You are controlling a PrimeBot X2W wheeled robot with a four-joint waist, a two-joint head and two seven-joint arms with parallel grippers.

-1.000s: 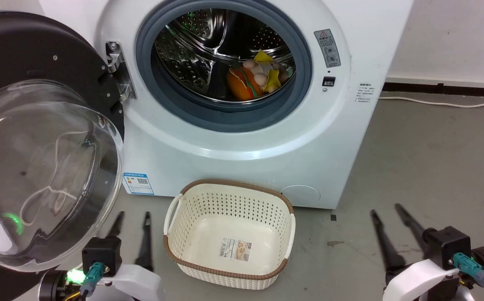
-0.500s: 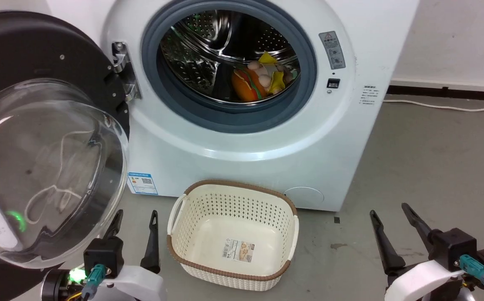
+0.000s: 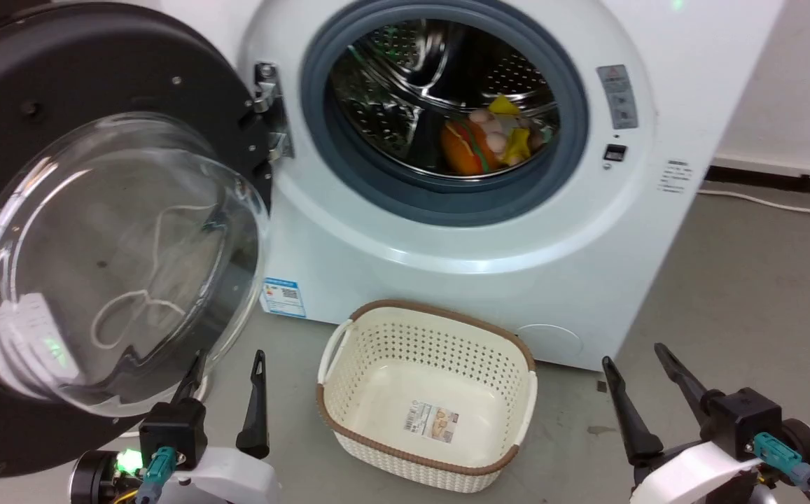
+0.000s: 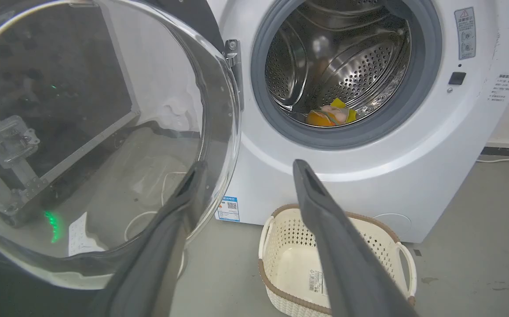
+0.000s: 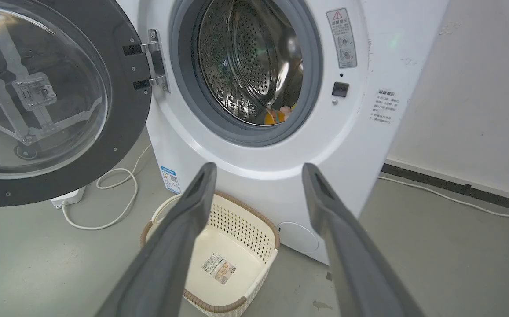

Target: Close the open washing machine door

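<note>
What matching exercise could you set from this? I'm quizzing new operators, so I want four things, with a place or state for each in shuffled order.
Column A
1. washing machine door
2. basket
3. orange toy
4. left gripper

Column B
a. fingers apart, holding nothing
b. swung wide open on its hinge
c. inside the steel drum
d. on the floor in front of the washing machine

Pairs: 1-b, 2-d, 3-c, 4-a
</note>
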